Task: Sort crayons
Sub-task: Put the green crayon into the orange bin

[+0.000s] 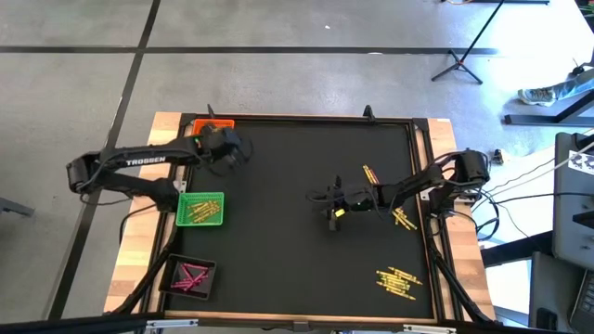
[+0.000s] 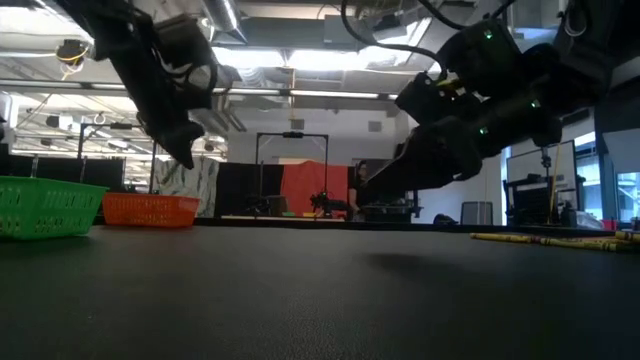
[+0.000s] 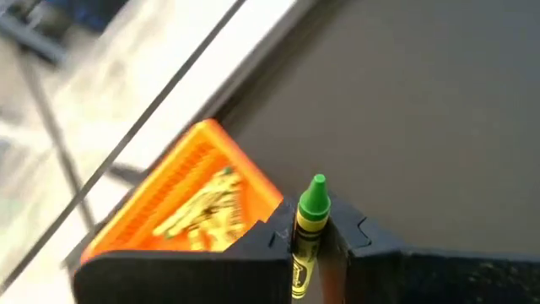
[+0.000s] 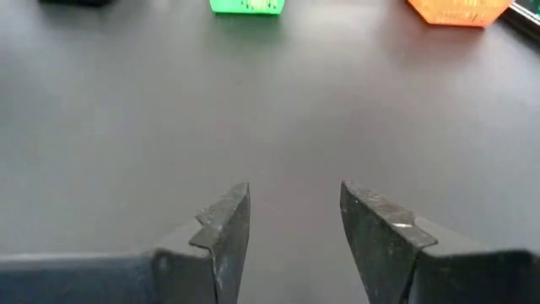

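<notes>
My left gripper (image 1: 232,147) is by the orange tray (image 1: 212,124) at the table's far left and is shut on a green-tipped crayon (image 3: 312,203). The orange tray (image 3: 190,207) holds several crayons. My right gripper (image 4: 291,211) is open and empty above the bare mat near the table's middle (image 1: 331,213). The green tray (image 1: 200,209) holds crayons. The black tray (image 1: 190,276) holds pink ones. Loose yellow crayons (image 1: 399,280) lie on the mat at the near right, with more (image 1: 403,219) beside my right arm. My left gripper pinches the crayon's wrapped shaft (image 3: 305,245) between its two fingers. The crayon lies along the fingers, and its green tip (image 3: 315,192) sticks out past the fingertips. It is lifted clear of the mat, beside the orange tray.
The black mat (image 1: 297,269) covers the table inside a wooden frame. The three trays stand along the left side. Several yellow crayons lie right of centre. In the low view, yellow crayons (image 2: 545,239) lie at the mat's right.
</notes>
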Robot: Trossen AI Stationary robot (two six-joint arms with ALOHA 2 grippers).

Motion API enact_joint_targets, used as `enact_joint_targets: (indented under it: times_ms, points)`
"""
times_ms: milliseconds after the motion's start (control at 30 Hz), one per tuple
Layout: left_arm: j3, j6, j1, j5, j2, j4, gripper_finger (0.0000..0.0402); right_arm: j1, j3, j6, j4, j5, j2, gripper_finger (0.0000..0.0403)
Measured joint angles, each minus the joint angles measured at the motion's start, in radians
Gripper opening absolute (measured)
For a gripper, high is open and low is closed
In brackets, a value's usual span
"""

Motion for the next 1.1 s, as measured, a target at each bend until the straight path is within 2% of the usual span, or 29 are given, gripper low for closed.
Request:
enact_joint_targets:
  times_ms: [267, 433, 533, 667, 967, 1100]
  points:
    - [0.000, 0.038, 0.211, -0.017, 0.001, 0.027, 0.0009, 0.000, 0.000, -0.003, 0.007, 0.000, 0.013, 0.0182]
    - [-0.031, 0.101, 0.304, -0.006, 0.001, 0.134, 0.0009, 0.000, -0.001, -0.003, 0.013, 0.000, 0.021, 0.0182]
    - [-0.036, 0.106, 0.348, -0.005, 0.001, 0.134, 0.0009, 0.000, -0.001, -0.003, 0.014, -0.001, 0.021, 0.0182]
    - [-0.037, 0.107, 0.369, 0.033, 0.001, 0.130, 0.0020, 0.000, -0.001, -0.003, 0.018, -0.001, 0.021, 0.0182]
    - [-0.037, 0.097, 0.373, 0.057, 0.001, 0.122, 0.0095, 0.000, -0.001, -0.003, 0.021, -0.001, 0.021, 0.0182]
    - [-0.038, 0.098, 0.345, 0.144, 0.001, 0.137, 0.0100, 0.000, -0.001, -0.003, 0.020, -0.001, 0.021, 0.0182]
